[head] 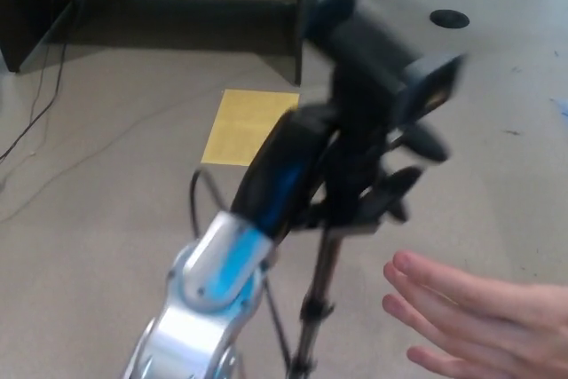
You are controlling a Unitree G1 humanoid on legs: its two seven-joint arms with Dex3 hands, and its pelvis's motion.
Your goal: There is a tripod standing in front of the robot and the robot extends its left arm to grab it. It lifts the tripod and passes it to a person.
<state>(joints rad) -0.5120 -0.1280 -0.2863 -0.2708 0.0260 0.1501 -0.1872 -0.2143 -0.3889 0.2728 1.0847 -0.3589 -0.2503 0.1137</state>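
In left hand [297,161], tripod [355,157], above person's open hand [484,321]

Head view, occlusion and clarity notes.

- tripod [321,303]: legs cut off by the bottom edge at 6 o'clock; feet not visible. The phone clamp [382,46] on top is motion-blurred, edges smeared, so its detail is unreadable.
- left hand [297,170]: blurred; fingers merge with the dark tripod head, so individual finger placement cannot be made out. Forearm cut off at the bottom edge, 7 o'clock.
- person's hand [484,321]: only fingers and part of the palm show; the rest runs off the frame at 4 to 5 o'clock.
- yellow sheet [241,126]: right portion hidden behind the left hand; print too small to read.
- cable [40,99] at 9 o'clock: runs off the left edge.
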